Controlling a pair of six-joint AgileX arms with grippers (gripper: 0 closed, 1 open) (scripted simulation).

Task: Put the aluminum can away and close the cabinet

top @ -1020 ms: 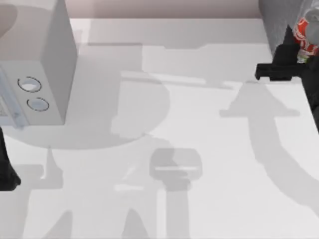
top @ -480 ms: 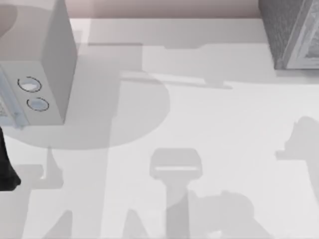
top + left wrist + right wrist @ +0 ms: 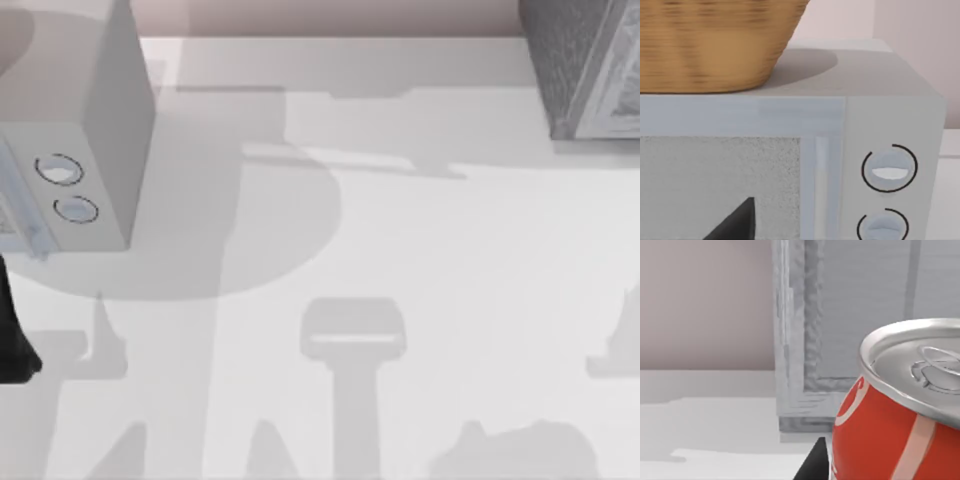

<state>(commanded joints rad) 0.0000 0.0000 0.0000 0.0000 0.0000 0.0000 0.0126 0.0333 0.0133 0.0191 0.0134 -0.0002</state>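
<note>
The aluminum can (image 3: 890, 430) is red with white marks and a silver top, and it sits very close in the right wrist view. My right gripper (image 3: 850, 472) is shut on it, and one dark finger (image 3: 815, 467) shows beside its base. Behind the can stands the cabinet (image 3: 840, 315), dark grey and speckled with a pale framed door panel. In the top view the cabinet (image 3: 580, 70) stands at the table's far right corner. My left arm (image 3: 12, 340) is parked at the left edge. Its gripper (image 3: 735, 225) shows as one dark tip before the pale box.
A pale grey box with two round dials (image 3: 70, 150) stands at the far left, and a woven basket (image 3: 710, 45) rests on top of it. Arm shadows lie across the white table (image 3: 400, 250) near its front and right edges.
My right gripper, holding the can, has left its spot by the cabinet and gone out of the top view. Its shadow has slid toward the front right. The left arm has not moved.
</note>
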